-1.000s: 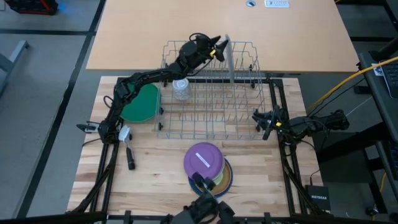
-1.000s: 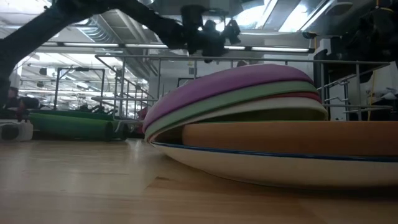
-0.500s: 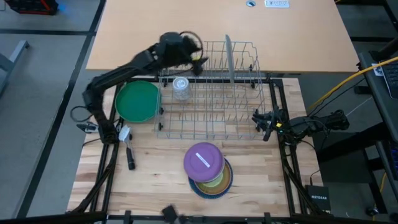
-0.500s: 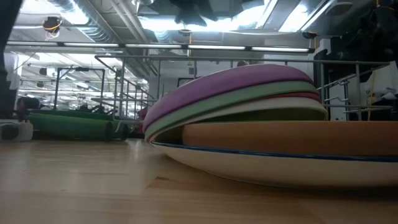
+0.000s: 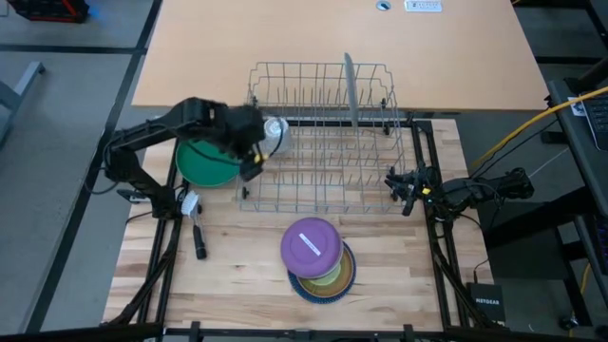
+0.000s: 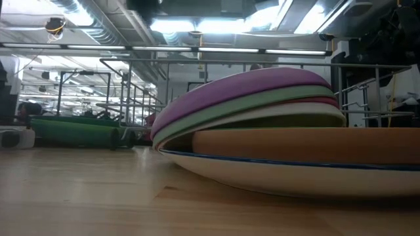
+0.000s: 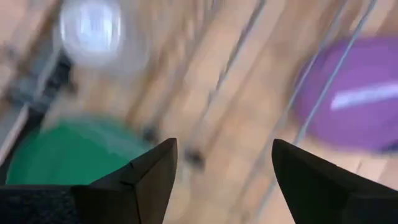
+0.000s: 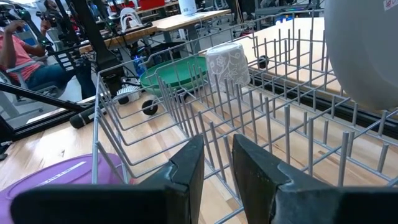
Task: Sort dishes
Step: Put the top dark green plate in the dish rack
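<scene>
Left gripper (image 5: 249, 152), fingers spread and empty, has swung back from the grey plate (image 5: 350, 87) now standing in the dish rack (image 5: 323, 180), toward the green plate (image 5: 204, 161); right gripper (image 5: 404, 190) waits, narrowly parted, beside the rack.

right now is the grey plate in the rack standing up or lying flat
Standing up. From above, the grey plate shows only as a thin edge between the tines of the wire rack, not as a round face.
</scene>
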`<state>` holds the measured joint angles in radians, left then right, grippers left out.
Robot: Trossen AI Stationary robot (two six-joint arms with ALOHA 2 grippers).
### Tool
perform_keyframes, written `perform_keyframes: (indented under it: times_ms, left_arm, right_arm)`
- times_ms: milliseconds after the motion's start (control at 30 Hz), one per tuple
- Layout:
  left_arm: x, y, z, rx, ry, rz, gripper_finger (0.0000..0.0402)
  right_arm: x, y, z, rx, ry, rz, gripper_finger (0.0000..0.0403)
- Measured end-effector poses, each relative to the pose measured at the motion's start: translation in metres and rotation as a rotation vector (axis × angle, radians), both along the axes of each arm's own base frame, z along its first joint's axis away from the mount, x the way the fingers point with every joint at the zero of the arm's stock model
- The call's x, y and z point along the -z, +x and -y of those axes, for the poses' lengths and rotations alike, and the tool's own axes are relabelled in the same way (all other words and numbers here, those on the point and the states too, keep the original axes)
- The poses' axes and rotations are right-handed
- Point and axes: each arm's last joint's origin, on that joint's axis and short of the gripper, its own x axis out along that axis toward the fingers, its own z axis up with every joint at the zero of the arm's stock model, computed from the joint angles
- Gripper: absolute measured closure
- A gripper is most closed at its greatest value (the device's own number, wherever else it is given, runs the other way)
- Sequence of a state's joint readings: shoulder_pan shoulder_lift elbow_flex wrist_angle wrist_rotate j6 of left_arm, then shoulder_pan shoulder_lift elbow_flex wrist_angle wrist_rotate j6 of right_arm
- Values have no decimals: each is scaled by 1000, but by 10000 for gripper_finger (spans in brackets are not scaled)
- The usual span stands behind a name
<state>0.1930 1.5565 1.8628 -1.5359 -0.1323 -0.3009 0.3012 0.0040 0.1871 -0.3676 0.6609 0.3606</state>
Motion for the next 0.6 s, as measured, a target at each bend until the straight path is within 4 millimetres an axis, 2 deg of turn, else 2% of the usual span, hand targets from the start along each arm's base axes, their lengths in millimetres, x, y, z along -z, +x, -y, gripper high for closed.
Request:
perform_keyframes:
  times_ms: [67, 200, 400, 600]
  left_arm:
    - [8, -2, 6, -25, 4, -70, 150]
    - [23, 0, 12, -4, 12, -91, 150]
    - [57, -8, 11, -32, 27, -258, 150]
    - [80, -33, 10, -90, 7, -334, 165]
  right_arm:
    - [0, 0, 0, 0, 0, 1, 315]
    - [-1, 0, 0, 0, 3, 8, 315]
    - [-2, 0, 0, 0, 7, 17, 315]
    - [-2, 0, 0, -1, 7, 18, 315]
